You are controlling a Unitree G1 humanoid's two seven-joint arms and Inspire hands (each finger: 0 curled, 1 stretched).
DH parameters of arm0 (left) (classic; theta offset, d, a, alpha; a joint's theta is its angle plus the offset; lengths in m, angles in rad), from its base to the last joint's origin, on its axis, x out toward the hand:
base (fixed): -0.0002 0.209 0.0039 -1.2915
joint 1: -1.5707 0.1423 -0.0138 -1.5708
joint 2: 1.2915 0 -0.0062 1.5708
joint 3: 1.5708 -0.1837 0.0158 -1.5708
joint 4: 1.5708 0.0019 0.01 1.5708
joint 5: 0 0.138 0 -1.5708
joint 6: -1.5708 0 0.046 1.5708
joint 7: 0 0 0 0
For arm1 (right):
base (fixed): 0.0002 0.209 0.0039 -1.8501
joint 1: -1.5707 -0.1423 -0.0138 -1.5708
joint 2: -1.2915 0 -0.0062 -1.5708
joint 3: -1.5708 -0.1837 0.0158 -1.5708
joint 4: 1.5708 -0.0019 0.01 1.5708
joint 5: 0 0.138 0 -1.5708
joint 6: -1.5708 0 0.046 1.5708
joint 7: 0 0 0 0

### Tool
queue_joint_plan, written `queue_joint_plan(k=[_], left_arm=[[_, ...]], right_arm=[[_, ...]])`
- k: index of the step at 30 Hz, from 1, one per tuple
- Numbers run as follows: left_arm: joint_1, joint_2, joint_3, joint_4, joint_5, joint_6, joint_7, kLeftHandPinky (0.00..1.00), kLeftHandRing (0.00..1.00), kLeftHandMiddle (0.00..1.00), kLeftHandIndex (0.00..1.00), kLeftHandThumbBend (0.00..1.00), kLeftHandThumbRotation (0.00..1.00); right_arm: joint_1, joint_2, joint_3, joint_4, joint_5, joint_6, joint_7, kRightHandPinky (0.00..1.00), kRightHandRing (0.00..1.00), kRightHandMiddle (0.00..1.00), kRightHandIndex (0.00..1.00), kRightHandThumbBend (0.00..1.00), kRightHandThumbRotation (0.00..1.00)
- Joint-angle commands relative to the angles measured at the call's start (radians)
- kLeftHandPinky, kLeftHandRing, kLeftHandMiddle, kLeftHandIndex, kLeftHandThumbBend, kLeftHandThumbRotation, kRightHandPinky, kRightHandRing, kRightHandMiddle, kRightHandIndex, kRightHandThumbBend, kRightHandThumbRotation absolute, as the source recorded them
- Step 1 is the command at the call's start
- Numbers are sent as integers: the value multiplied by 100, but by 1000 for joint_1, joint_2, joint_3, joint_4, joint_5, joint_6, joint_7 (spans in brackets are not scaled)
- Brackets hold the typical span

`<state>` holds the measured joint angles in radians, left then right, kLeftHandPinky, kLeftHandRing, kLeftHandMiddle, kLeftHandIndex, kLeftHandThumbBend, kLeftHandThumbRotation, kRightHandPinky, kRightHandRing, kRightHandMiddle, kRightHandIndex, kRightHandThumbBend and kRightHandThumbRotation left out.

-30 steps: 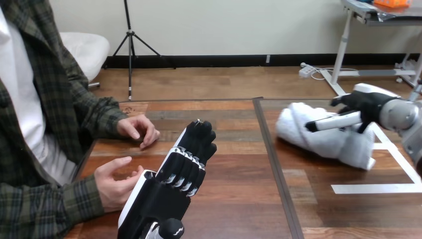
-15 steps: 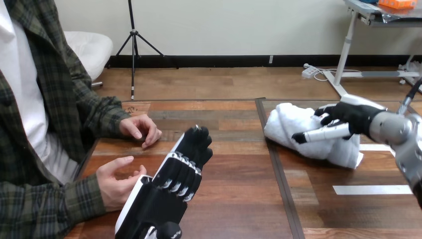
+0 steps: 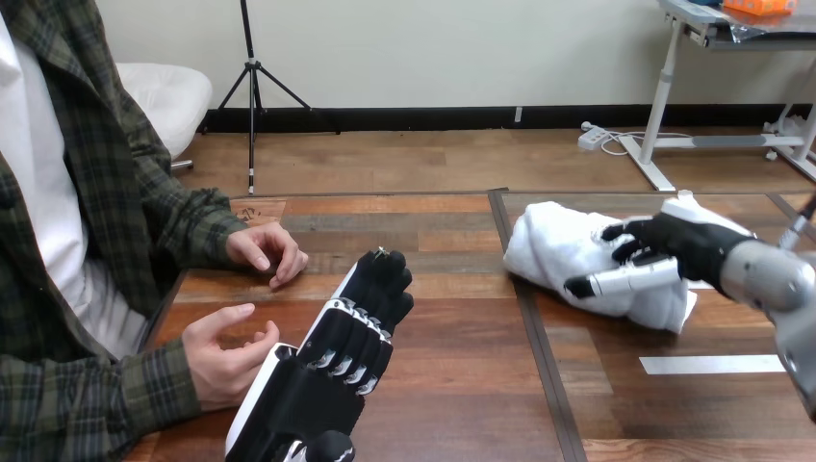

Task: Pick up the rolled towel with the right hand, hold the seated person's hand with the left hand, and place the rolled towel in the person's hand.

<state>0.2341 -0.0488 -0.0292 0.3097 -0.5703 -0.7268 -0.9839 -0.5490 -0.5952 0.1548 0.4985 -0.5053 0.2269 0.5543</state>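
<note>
The wooden desk spans the view, split by a dark seam running front to back. A person sits at its left side with both hands over the desk edge.

The left robot hand reaches up from the bottom edge, its fingers loosely extended and close together, holding nothing. Its white outer edge is just beside the fingers of the person's nearer hand, which lies palm up; whether the two touch I cannot tell.

The rolled towel sits right of the seam at the far side of the desk. The right robot hand is open at its right near side, not gripping it yet.

The person's farther hand rests on the desk, well apart from both robot hands.

A white tape strip lies near the right edge.
</note>
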Motion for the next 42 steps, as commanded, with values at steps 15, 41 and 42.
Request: queue_joint_plan(k=[15, 41, 42], left_arm=[[-92, -30, -46, -37, 32, 26, 9, 100, 99, 99, 97, 100, 59], [-105, -33, -51, -12, 51, 20, 5, 100, 100, 99, 98, 100, 58], [-107, -34, -50, -7, 52, 17, 5, 100, 100, 100, 98, 100, 59]], right_arm=[[74, -174, -339, -925, 92, 209, 211, 81, 84, 82, 89, 100, 56], [-39, -227, -356, -1111, 81, 353, 371, 57, 68, 71, 77, 100, 46], [-44, -232, -356, -1131, 76, 373, 384, 54, 65, 69, 75, 98, 42]])
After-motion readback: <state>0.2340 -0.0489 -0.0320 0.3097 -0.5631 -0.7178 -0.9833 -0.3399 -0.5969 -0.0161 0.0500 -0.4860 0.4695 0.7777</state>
